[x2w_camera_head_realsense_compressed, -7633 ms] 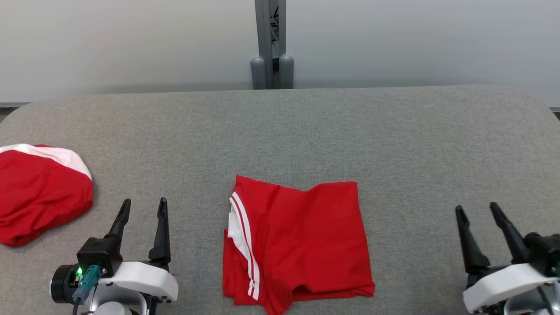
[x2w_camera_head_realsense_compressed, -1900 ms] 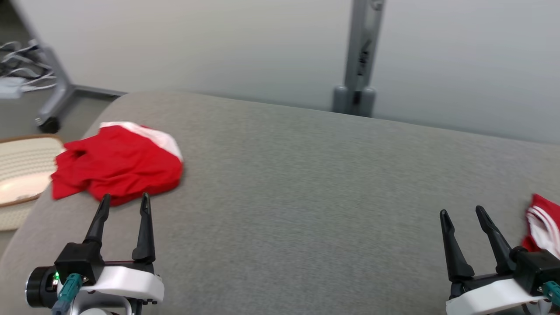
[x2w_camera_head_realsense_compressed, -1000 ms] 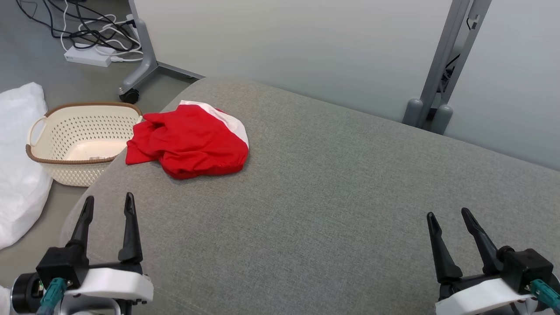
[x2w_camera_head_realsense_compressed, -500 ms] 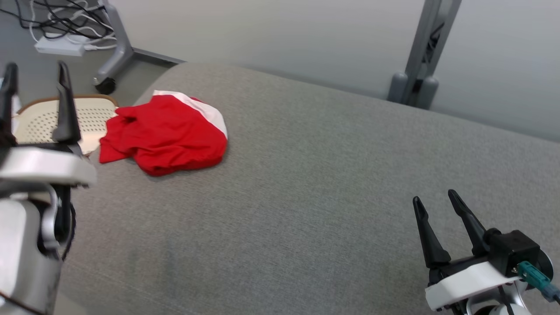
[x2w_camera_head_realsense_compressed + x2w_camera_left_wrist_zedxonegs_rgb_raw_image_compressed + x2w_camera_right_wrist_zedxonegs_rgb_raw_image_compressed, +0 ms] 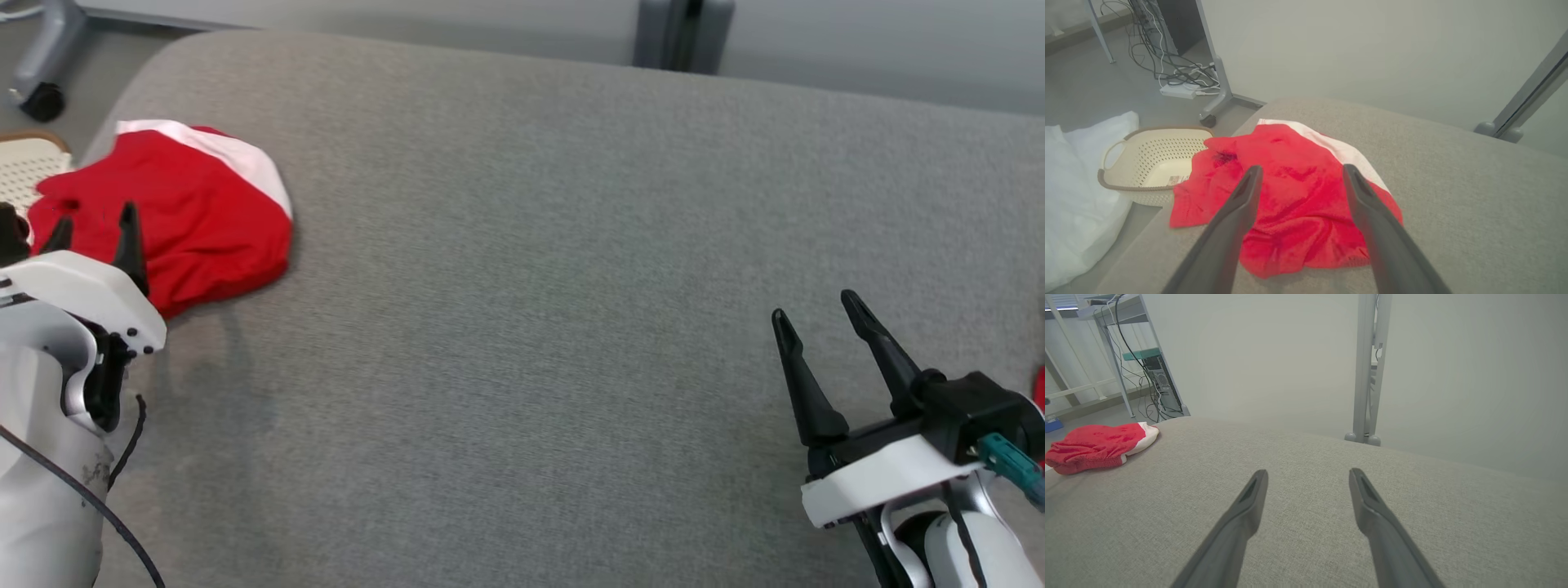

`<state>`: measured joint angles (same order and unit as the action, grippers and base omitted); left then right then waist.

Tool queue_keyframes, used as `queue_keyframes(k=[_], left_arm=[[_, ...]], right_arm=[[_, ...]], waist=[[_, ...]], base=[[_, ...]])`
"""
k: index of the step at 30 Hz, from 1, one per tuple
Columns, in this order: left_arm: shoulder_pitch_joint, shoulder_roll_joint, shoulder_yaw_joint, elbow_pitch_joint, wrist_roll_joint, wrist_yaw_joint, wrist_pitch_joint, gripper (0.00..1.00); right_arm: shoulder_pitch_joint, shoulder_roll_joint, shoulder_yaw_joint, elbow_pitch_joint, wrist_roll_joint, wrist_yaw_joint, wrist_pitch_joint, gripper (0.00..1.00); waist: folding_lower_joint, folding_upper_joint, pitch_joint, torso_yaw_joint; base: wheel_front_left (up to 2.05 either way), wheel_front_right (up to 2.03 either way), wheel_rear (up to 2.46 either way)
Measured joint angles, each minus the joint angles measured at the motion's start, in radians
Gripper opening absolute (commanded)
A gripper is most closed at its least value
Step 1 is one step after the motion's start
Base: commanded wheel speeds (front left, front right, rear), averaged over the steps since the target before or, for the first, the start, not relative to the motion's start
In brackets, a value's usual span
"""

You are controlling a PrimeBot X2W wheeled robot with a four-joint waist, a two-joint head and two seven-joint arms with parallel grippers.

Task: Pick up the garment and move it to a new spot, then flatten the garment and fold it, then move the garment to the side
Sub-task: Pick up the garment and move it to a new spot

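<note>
Head view: the red garment (image 5: 175, 224) lies in a rumpled heap near the far left corner of the grey table (image 5: 522, 245), a broad white band curving along its far edge. The left gripper (image 5: 93, 235) hangs over the heap's near edge, its 2 dark fingers spread and empty. The right gripper (image 5: 815, 309) sits well apart at the lower right, also spread, with nothing between its fingers. The table's cover is a coarse woven fabric with rounded corners.

Left wrist view: the garment fills the gap between the 2 tapered fingers; whether they touch the cloth I cannot tell. It looks a thin, slightly meshed knit, soft and heavily creased, with 1 corner trailing over the table's edge toward a cream perforated basket (image 5: 1147, 163) with a brown rim. A white sack (image 5: 1081, 196) slumps beside the basket.

Right wrist view: bare woven table lies ahead of the spread fingers, and the garment is a low mound far off to the left.

By my reading, the pick-up is just being approached; moving, flattening, folding and setting aside are all left.
</note>
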<state>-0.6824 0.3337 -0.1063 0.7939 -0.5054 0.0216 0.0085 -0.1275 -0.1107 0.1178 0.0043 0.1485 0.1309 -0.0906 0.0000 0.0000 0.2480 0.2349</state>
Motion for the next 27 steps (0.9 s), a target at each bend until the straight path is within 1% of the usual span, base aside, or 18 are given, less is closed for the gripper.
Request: queue_keyframes(k=[7,14,15,16,17,19,22,27], left_arm=[[-0.059,-0.001,0.034,0.23,-0.055,-0.031,0.006,1.0],[-0.112,0.011,0.058,0.361,-0.087,-0.039,-0.015,1.0],[-0.12,0.009,0.058,0.371,-0.087,-0.039,-0.021,0.65],[-0.126,0.008,0.06,0.378,-0.089,-0.035,-0.027,0.27],[-0.128,0.008,0.06,0.384,-0.091,-0.034,-0.031,0.0],[-0.139,0.013,0.06,0.395,-0.094,-0.039,-0.048,0.0],[-0.143,0.017,0.056,0.401,-0.086,-0.039,-0.109,0.0],[-0.186,0.06,0.045,0.359,-0.054,-0.021,-0.228,0.0]], right_arm=[[-0.05,-0.02,0.002,-0.017,0.0,0.0,0.008,1.0],[-0.079,-0.026,0.007,-0.021,0.0,0.0,0.005,1.0],[-0.078,-0.026,0.002,-0.021,0.0,0.0,0.005,1.0],[-0.078,-0.027,-0.003,-0.021,0.0,0.0,0.002,1.0],[-0.078,-0.028,-0.006,-0.021,0.0,0.0,0.001,1.0],[-0.078,-0.029,-0.007,-0.021,0.0,0.0,0.002,1.0],[-0.079,-0.028,-0.012,-0.021,-0.004,0.0,-0.001,1.0],[-0.078,-0.017,-0.015,-0.016,-0.007,0.0,-0.013,1.0]], waist=[[0.0,0.0,0.087,-0.074],[0.0,0.0,0.166,-0.132],[-0.0001,0.0,0.174,-0.138],[0.0,0.0,0.179,-0.144],[0.0,0.0,0.183,-0.148],[0.0,0.0,0.187,-0.152],[0.0,0.0,0.177,-0.151],[0.0,0.0,0.136,-0.141]], base=[[0.0,0.0,0.0],[0.0,0.0,0.0],[0.0,0.0,0.0],[0.0,0.0,0.0],[0.0,0.0,0.0],[0.0,0.0,0.0],[0.0,0.0,0.0],[0.0,0.0,0.0]])
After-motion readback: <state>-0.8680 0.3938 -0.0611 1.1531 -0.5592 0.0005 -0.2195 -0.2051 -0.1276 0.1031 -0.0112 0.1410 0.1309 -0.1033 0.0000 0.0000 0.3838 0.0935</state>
